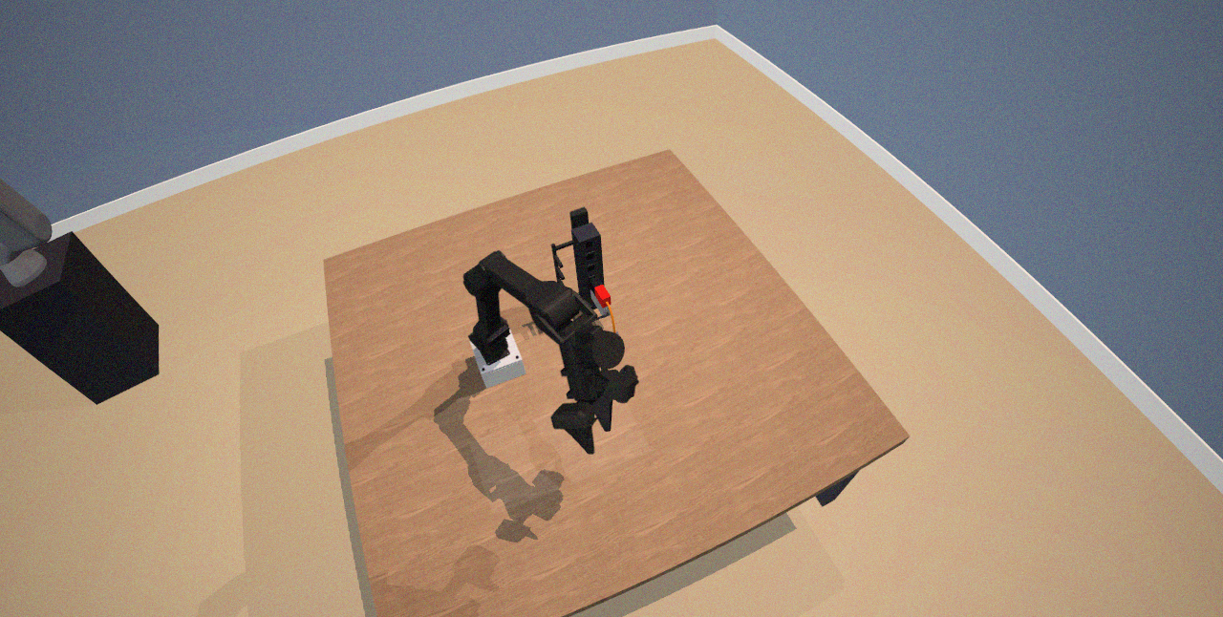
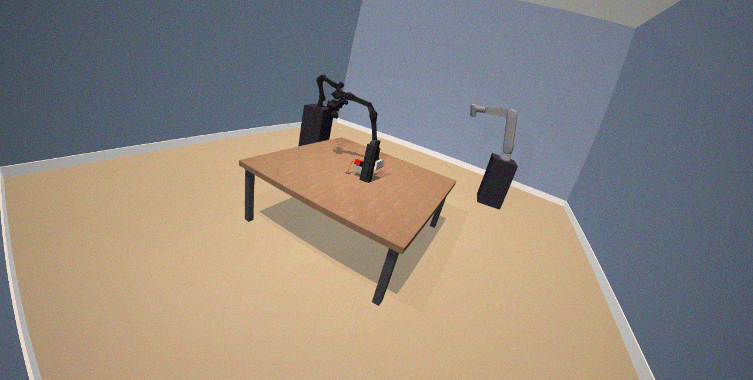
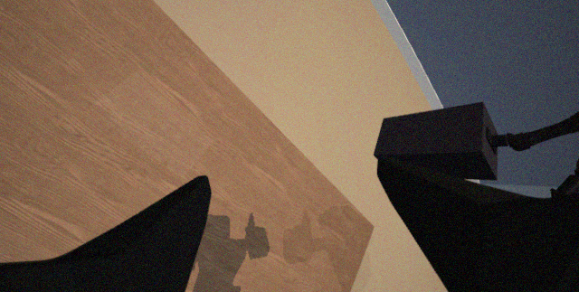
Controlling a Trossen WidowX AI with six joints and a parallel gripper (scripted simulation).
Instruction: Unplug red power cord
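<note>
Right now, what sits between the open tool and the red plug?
In the top view, the arm's own wrist and the orange cord lie between the tool and the red plug.

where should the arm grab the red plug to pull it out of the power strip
Grip the red plug by its blocky body, fingers on its two opposite flat sides, not by the orange cord. It juts from the near end of the black power strip, so probably approach from the side it juts toward and pull straight away. The end effector is open, off to one side, holding nothing.
</note>
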